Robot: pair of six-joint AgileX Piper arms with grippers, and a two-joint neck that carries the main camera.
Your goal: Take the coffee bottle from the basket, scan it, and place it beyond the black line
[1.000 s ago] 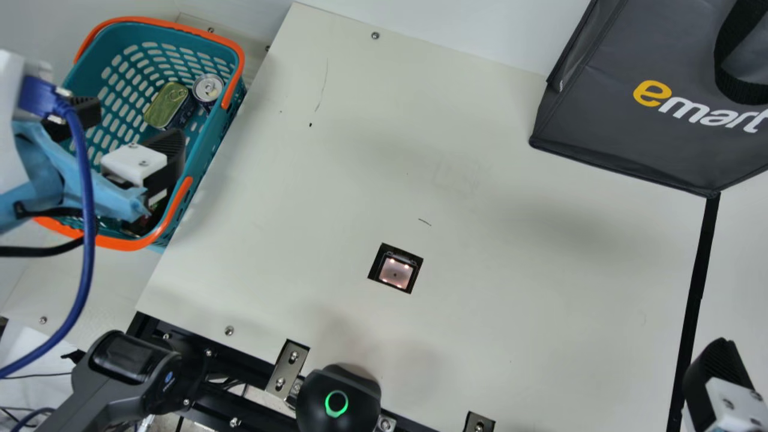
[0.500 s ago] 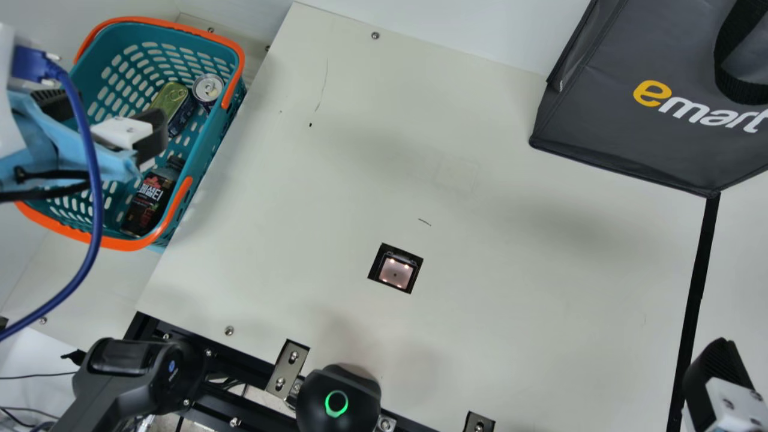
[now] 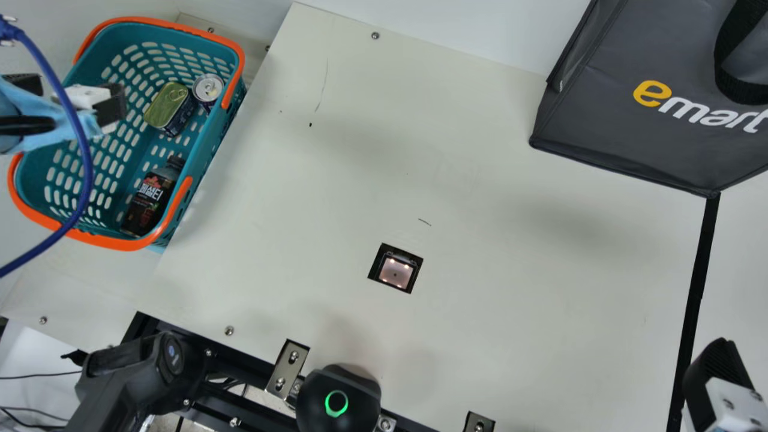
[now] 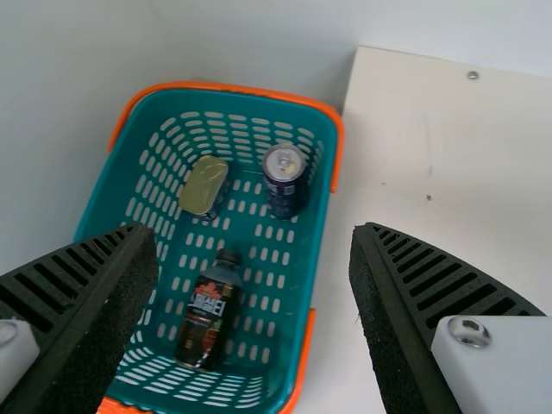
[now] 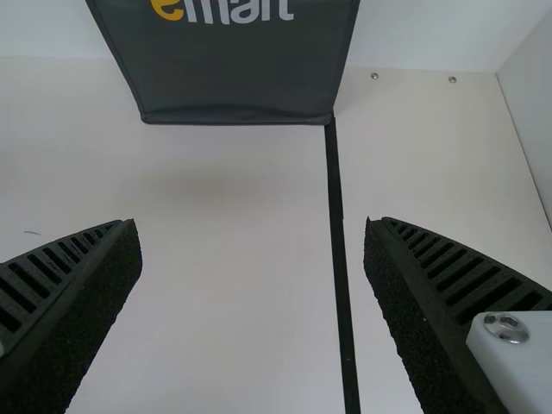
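Above the basket's left part in the main view is my left gripper [image 3: 75, 96], open and holding nothing. The teal basket [image 3: 204, 141] has the coffee bottle [image 3: 150, 198] lying in its near part. In the left wrist view the bottle [image 4: 207, 315] lies within the basket [image 4: 321, 233], and my left gripper [image 4: 250, 250] has its fingers wide apart above. My right gripper [image 3: 720, 372] is at the main view's lower right corner, by the black line [image 3: 696, 288]. The right wrist view has the right gripper [image 5: 250, 241] open over the black line [image 5: 338, 250].
A tin [image 3: 168, 108] and a can [image 3: 208, 89] are in the basket's far part. A scanner window [image 3: 396, 270] is set into the table [image 3: 510, 288]. A grey bag [image 3: 648, 132] stands at the far right; a black device with a green ring [image 3: 337, 403] is at the near edge.
My left gripper has moved leftward and toward the far side from above the bottle, which has come fully into sight. The bottle stays in the basket, and the right gripper has kept still.
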